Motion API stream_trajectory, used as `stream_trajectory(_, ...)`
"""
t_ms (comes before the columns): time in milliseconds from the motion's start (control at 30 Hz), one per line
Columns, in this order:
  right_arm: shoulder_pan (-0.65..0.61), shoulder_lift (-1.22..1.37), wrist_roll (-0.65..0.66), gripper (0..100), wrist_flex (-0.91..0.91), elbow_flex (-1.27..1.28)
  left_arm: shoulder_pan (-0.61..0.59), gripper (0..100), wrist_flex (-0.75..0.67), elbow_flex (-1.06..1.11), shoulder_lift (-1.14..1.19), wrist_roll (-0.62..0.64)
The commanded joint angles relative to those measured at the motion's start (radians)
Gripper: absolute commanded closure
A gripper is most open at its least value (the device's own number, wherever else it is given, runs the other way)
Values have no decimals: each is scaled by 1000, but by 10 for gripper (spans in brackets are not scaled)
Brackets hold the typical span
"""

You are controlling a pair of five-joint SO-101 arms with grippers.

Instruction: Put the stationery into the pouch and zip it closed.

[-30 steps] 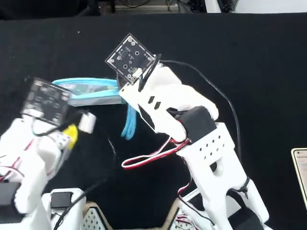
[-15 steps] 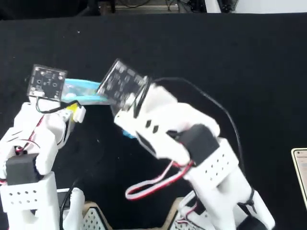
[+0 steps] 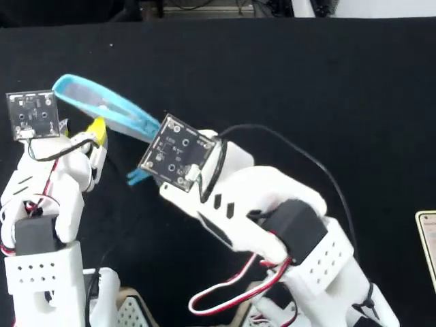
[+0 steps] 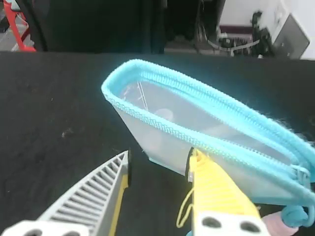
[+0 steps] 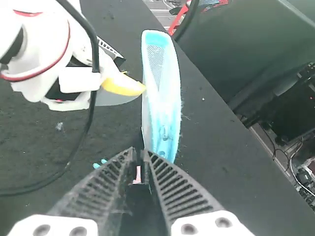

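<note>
Pouch (image 4: 197, 128): turquoise-edged, with clear walls. It is held up off the black table (image 3: 306, 82) at a slant, between the two arms.

Zip (image 4: 211, 104): two rows of teeth stand apart along the top edge. The slider (image 4: 298, 170) sits at the end nearest the right arm, so the mouth looks open over most of its length.

Contents: a thin line and a pale shape show through the clear wall, too faint to name.

Pink tab (image 5: 137, 175): sits at the slider end of the pouch, beside a blue cord (image 3: 138, 178) that hangs below.

Right gripper (image 5: 140, 151): fingers drawn almost together and clamped on the end of the pouch. It seems to carry the pouch by that end.

Left gripper (image 4: 158, 156): fingers about half open. The yellow finger (image 4: 211, 189) touches the pouch's lower edge, and the grey one stands clear on the table side. It grips nothing.

Card (image 3: 427, 238): a pale corner at the table's edge, well apart from the pouch.

Progress (judged):
- Loading may be done or nearly done, since no loose stationery lies near the pouch, but the contents cannot be confirmed.
- The zip is not yet closed.
- What is left is to steady the body with the left gripper and run the slider the whole length of the zip.
</note>
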Motion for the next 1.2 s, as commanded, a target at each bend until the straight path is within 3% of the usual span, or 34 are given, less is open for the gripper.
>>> stream_trajectory(0,-5,-27,6,982,40,8,39,802,-32,8,-12,18)
stream_trajectory(100,-6,-38,-14,902,123,73,51,802,-29,16,-12,18)
stream_trajectory(200,9,-59,-117,783,77,239,45,802,-29,16,-12,18)
stream_trajectory(500,34,-128,-267,746,-617,751,45,802,-25,16,-12,18)
stream_trajectory(800,118,27,-474,702,-867,785,51,802,-23,16,-12,18)
stream_trajectory(900,97,70,-473,729,-904,785,47,802,-23,16,-12,18)
stream_trajectory(1033,103,71,-470,868,-907,785,50,802,-23,16,-12,18)
stream_trajectory(1167,117,7,-377,992,-902,792,51,802,-23,16,-12,18)
